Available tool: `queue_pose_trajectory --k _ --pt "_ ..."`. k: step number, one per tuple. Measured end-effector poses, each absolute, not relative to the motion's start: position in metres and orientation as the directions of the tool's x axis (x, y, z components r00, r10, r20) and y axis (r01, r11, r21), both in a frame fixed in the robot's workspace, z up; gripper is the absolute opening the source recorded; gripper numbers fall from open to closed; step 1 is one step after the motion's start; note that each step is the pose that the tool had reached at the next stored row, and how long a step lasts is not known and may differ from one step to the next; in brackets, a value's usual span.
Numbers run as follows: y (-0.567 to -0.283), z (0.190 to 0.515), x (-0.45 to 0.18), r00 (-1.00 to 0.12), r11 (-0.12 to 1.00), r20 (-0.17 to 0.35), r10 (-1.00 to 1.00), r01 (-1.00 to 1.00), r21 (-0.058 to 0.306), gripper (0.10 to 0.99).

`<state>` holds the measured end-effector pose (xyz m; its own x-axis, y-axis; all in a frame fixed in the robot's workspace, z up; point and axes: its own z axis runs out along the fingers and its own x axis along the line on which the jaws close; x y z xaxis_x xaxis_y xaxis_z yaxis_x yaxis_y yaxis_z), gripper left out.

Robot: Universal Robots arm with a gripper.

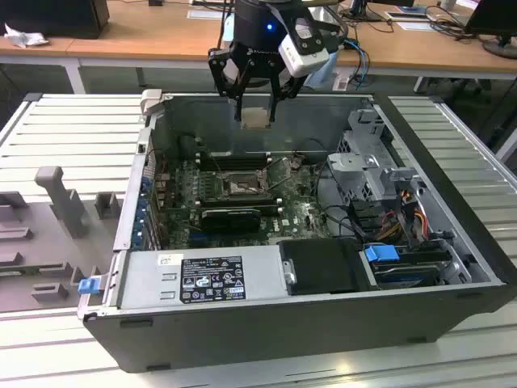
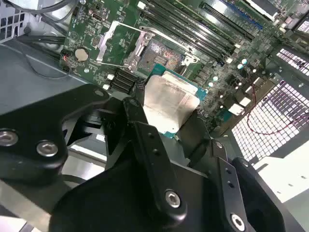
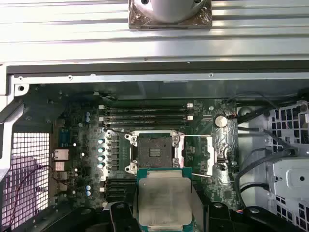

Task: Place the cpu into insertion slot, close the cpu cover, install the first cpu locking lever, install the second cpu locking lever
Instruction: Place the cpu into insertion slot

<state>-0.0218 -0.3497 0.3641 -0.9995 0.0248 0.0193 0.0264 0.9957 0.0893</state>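
The black pincer holds the small flat silvery-beige square cpu by its edges, high above the dark square insertion slot. It seems light, stiff, fragile underneath; edges are safest.

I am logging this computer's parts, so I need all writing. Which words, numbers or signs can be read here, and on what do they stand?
Nothing can be quoted.
The black label on the grey metal box: print too small to read.
The white sticker beside it: too small to read.
The circuit board: markings too small to read.
The cpu, top face: no legible marking.
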Motion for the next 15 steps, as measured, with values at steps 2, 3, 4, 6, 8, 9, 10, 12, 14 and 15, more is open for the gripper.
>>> queue_pose_trajectory --k 2,3,4,6,8,9,10,12,14,15 --pt "-0.3496 0.3641 -0.0218 -0.999 0.995 0.019 0.047 0.049 0.089 0.533" --pt "-0.3496 0.3641 -0.0218 -0.998 0.994 0.019 0.066 0.067 0.089 0.533" --pt "-0.3496 0.364 -0.0218 -0.997 0.993 0.019 0.079 0.08 0.089 0.533" --pt "-0.3497 0.3637 -0.0218 -0.997 0.993 0.019 0.081 0.083 0.089 0.533" --pt "-0.3497 0.3632 -0.0218 -0.996 0.993 0.019 0.081 0.083 0.089 0.533" --pt "-0.3498 0.3628 -0.0218 -0.996 0.993 0.019 0.081 0.083 0.089 0.533" --pt "-0.3498 0.3628 -0.0218 -0.996 0.993 0.019 0.081 0.083 0.089 0.533" --pt "-0.3498 0.3627 -0.0218 -0.996 0.992 0.019 0.082 0.084 0.089 0.533" --pt "-0.3498 0.3626 -0.0218 -0.996 0.992 0.019 0.092 0.093 0.089 0.533" --pt "-0.3498 0.3626 -0.0218 -0.995 0.991 0.019 0.098 0.1 0.089 0.533"
